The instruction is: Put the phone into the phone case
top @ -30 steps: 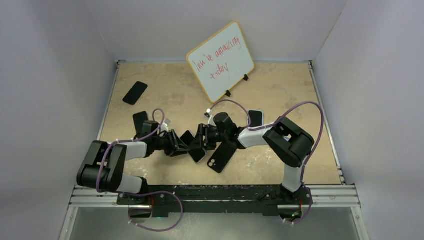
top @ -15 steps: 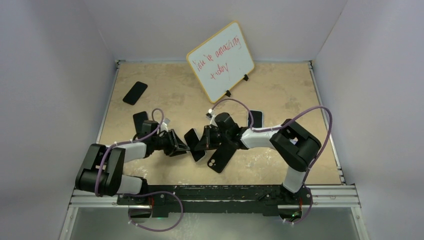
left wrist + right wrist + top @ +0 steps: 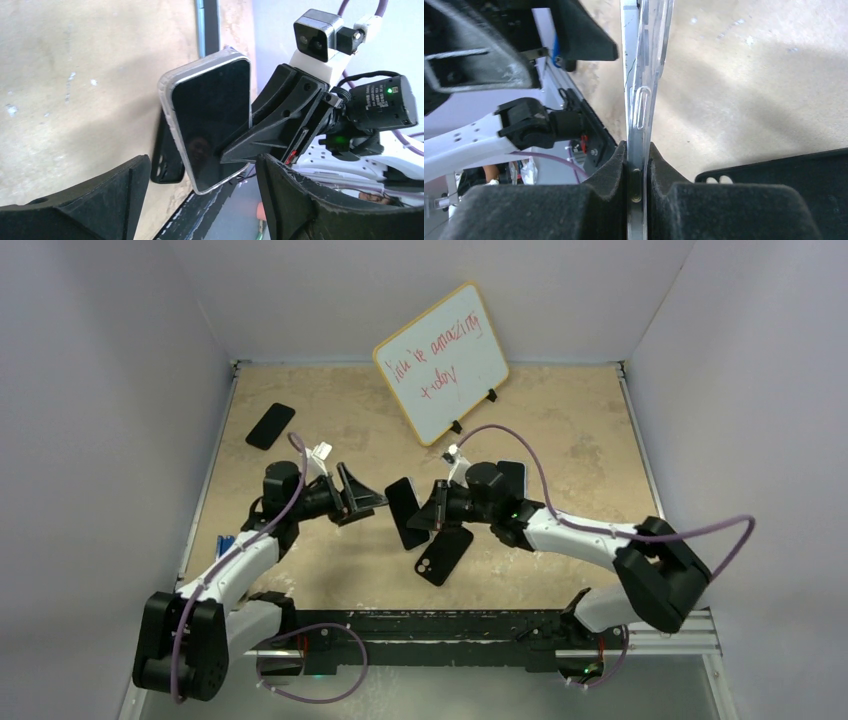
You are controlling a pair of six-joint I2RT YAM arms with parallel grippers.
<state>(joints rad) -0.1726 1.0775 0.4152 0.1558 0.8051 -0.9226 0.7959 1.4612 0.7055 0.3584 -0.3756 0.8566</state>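
Your left gripper [image 3: 368,502] has just let go and moved up, its fingers wide apart. The right gripper [image 3: 432,518] alone now clamps the phone [image 3: 212,122], lifted at mid-scene. The clear case [image 3: 166,95] seems already around it, but the corners are hard to judge.

Phone [image 3: 212,120]: black screen. Case [image 3: 654,45]: clear. Table [image 3: 560,430]: mottled beige. Whiteboard [image 3: 440,360]: white, red writing. Cables [image 3: 495,428]: purple.
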